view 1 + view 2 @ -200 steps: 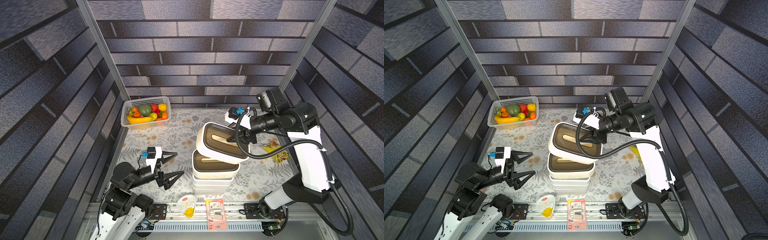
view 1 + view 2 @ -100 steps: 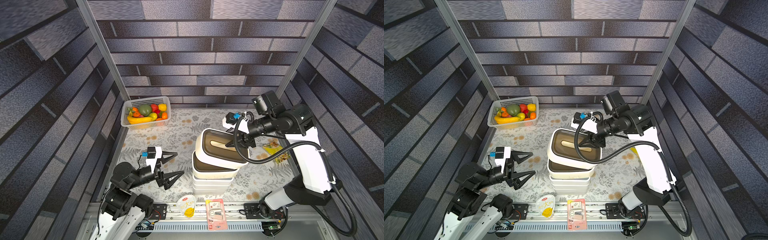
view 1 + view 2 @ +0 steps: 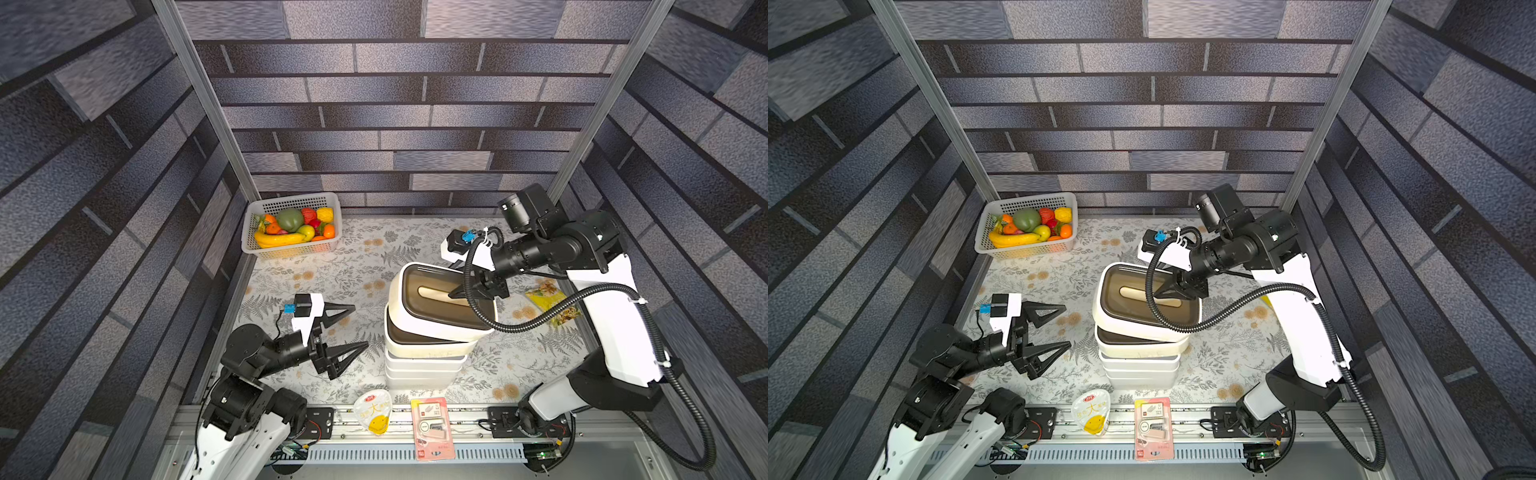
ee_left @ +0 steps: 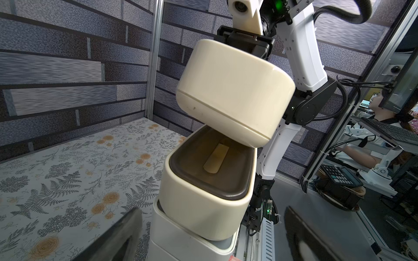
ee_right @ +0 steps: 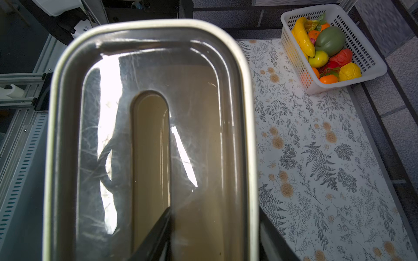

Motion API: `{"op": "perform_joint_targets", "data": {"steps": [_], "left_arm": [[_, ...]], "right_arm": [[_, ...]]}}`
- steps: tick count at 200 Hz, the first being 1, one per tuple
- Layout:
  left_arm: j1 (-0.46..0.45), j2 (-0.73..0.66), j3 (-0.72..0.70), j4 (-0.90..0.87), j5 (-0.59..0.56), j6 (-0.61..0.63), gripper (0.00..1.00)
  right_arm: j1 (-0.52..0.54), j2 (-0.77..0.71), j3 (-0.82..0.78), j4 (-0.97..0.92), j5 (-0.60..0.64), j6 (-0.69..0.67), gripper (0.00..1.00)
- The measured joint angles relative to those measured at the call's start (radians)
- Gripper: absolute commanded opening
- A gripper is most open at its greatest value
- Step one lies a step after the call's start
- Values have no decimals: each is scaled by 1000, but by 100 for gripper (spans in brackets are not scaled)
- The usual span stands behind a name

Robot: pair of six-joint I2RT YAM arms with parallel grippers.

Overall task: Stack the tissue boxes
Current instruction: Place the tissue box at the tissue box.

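One finger of the right gripper reaches down into the oval slot of the top tissue box. The other finger runs outside the box's long wall on the side toward the back wall. The jaws are clamped tight on that strip of lid and wall, and the box hangs from them. The grip sits at the end of the slot nearest the right arm.

The box's long axis runs across the table, from the right arm's side toward the left arm's, with the dark brown lid and its slot facing up. In the left wrist view the top tissue box is tilted against the one under it. Its low edge dips over that box's brown lid — whether the two touch I cannot tell.

Beneath it stands the stack. Its uppermost piece is a cream box with a dark brown lid, its long axis lying nearly the same way as the held box's. White boxes lie under that; how many I cannot count. In both top views the stack stands toward the front middle of the floral mat.

The left gripper hovers over the mat beside the stack and apart from it — fingers spread wide, nothing between them, tips pointing toward the stack.

A white fruit basket sits in the back corner on the left arm's side, well apart from the stack. A yellow packet lies on the mat near the right arm.
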Motion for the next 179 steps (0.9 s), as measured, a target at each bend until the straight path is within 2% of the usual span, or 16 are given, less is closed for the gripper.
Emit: {"op": "perform_joint_targets", "data": {"steps": [179], "left_arm": [[0,0,0,-20,-21,-2,100]], "right_arm": [[68,74,28,0,22,12,34]]}}
